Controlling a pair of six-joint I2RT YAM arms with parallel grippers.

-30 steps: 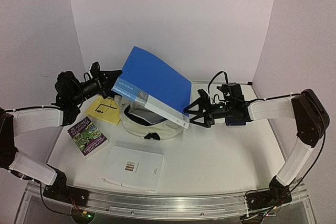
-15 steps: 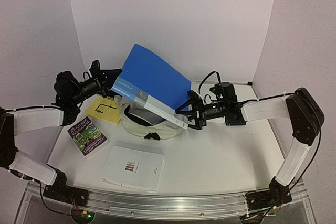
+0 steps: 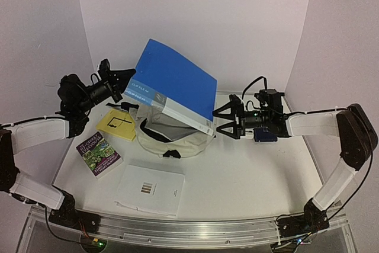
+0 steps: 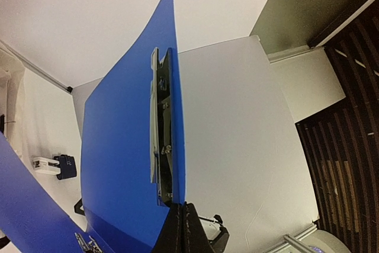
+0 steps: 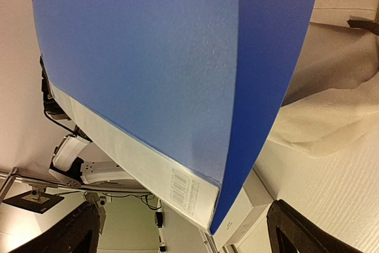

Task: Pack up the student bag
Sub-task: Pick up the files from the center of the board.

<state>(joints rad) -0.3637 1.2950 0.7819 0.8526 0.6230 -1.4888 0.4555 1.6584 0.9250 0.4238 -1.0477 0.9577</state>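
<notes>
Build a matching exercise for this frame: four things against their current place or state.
Things: 1 blue folder; 2 student bag; 3 right gripper; 4 white booklet.
States: A open, near the folder's lower corner; B flat at the table's near edge; C held up by the shut left gripper; D beneath the raised folder, grey lining showing.
Pairs: 1-C; 2-D; 3-A; 4-B.

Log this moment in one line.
left gripper: shut on blue folder | right gripper: open around folder corner | blue folder: tilted above student bag

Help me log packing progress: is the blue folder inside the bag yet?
Not yet. The left pincer holds the blue folder tilted above the student bag, whose mouth gapes open beneath it.
</notes>
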